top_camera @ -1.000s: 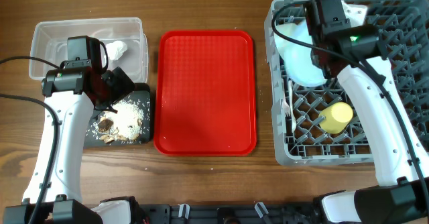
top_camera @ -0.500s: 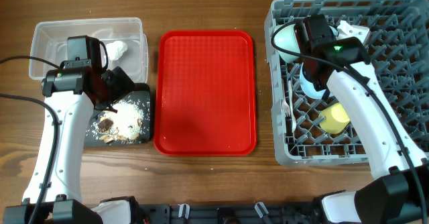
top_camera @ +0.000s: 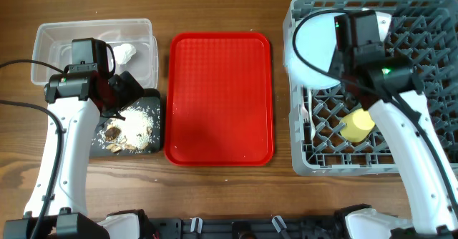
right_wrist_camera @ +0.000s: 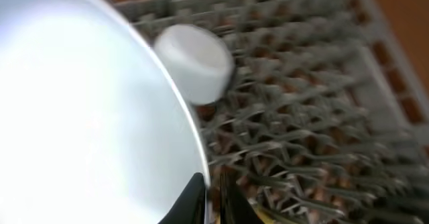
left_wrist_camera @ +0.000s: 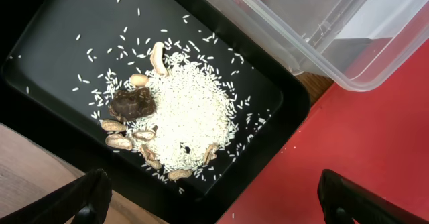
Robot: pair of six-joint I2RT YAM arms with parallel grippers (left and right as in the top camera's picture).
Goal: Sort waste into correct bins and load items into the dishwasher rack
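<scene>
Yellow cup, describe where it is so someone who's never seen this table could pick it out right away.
Find the grey dishwasher rack on the robot's right side. In the half nearer the robot, right of the white fork and below the pale blue plate in the overhead view, the yellow cup lies tilted among the pegs. Nothing else here is yellow.

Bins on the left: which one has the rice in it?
The shallow black tray: white rice, peanuts and a brown lump lie in it. The clear tub beside it holds a napkin wad and no rice.
</scene>
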